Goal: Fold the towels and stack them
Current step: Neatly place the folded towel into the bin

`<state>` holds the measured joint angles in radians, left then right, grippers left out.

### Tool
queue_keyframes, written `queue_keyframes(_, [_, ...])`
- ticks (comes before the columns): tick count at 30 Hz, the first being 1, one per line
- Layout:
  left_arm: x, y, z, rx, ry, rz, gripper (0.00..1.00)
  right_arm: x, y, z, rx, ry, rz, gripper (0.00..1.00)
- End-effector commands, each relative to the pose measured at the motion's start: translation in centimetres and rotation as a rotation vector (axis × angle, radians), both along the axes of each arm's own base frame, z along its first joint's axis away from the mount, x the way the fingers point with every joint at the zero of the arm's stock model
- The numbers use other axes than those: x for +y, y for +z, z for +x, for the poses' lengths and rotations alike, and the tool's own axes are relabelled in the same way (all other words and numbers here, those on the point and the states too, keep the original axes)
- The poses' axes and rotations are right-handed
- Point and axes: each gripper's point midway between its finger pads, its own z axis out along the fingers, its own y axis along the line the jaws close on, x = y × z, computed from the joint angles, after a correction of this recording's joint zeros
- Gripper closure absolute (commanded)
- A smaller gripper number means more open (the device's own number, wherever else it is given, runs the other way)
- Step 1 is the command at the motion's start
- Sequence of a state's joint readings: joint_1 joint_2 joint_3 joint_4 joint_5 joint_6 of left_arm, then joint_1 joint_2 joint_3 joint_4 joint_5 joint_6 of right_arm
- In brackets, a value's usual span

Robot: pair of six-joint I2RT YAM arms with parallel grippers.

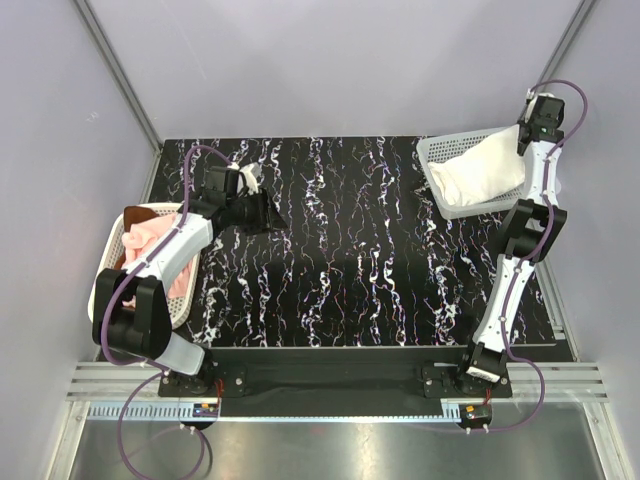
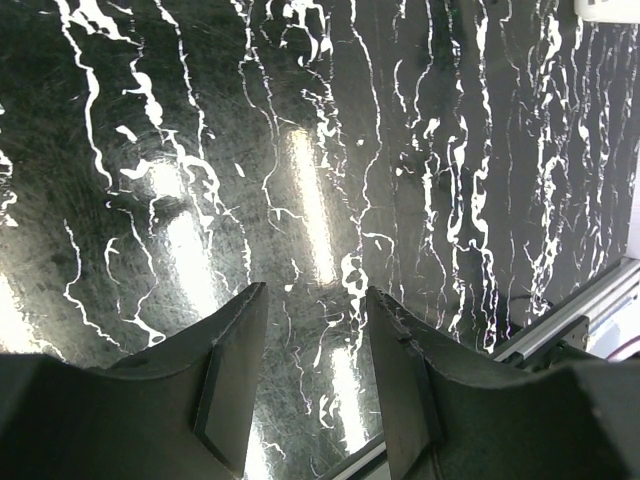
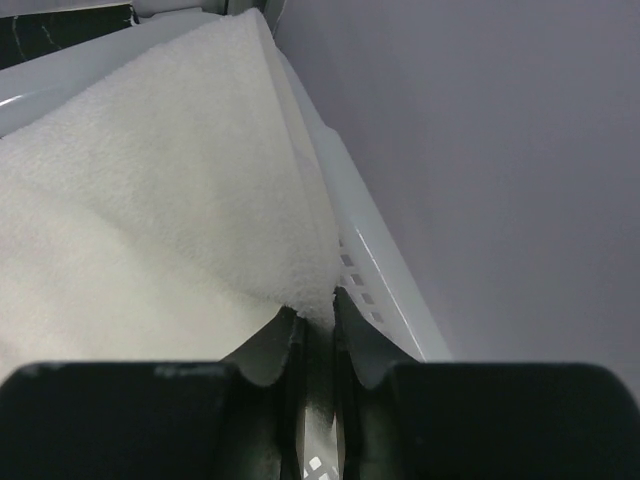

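My right pincer (image 1: 524, 140) (image 3: 318, 310) is nearly shut, nipping a fold of the white towel (image 1: 480, 172) (image 3: 150, 180) between the tips; in the right wrist view the cloth fans out ahead and to the left of that pincer from the pinch point. The towel lies in the far-right basket (image 1: 432, 150) (image 3: 380, 270), and the basket's white perforated wall runs just right of the pincer tips, touching the towel's edge. Beyond that wall, plain grey. My left pincer (image 1: 262, 208) (image 2: 315, 300) is about half open, with nothing between the fingers (image 2: 235, 370), only bare black white-veined surface (image 1: 350, 250) (image 2: 300, 150) under and ahead of it. I can't tell how high it is above the surface. The pale pink towel (image 1: 145, 238) sits crumpled in the left-side basket (image 1: 112, 245), behind and to the left of the left pincer and partly covered by my left arm. The rust-brown towel (image 1: 150, 211) shows as a dark strip at that basket's far end, left of the left pincer and touching the pink one. The two pincers are well apart, with open surface between them. The white towel is well away from the left pincer, across the surface to its right.
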<state>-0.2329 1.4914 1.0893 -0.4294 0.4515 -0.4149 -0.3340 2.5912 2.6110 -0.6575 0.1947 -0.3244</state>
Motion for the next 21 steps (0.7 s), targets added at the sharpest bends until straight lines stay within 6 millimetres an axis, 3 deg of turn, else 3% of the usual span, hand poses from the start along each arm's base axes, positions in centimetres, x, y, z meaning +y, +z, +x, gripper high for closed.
queue_keyframes(1, [-1.1, 3.2, 1.1, -0.103, -0.038, -0.057, 0.51, -2.7, 2.4, 0.5, -0.072, -0.049, -0.083, 0.97])
queue_keyframes(12, [-1.4, 3.2, 1.0, -0.099, -0.052, -0.076, 0.51, -2.6, 3.4, 0.6, -0.102, -0.053, -0.077, 0.91])
queue_keyframes(15, [-1.4, 3.1, 1.0, -0.096, -0.049, -0.074, 0.51, -3.6, 3.8, 0.3, -0.111, -0.111, -0.110, 0.62])
queue_keyframes(16, [-1.4, 3.1, 1.0, -0.095, -0.051, -0.074, 0.51, -3.6, 4.1, 0.2, -0.115, -0.121, -0.114, 0.46])
queue_keyframes(19, [-1.3, 4.0, 1.0, -0.111, -0.047, -0.068, 0.50, -3.4, 6.1, -0.6, -0.150, -0.160, -0.098, 0.30])
queue_keyframes(20, [-1.2, 4.4, 1.0, -0.122, -0.044, -0.065, 0.50, -3.0, 8.5, -1.0, -0.200, -0.171, -0.078, 0.22])
queue_keyframes(21, [-0.9, 5.0, 1.3, -0.141, -0.029, -0.052, 0.50, -2.5, 9.4, -1.1, -0.225, -0.165, -0.059, 0.17])
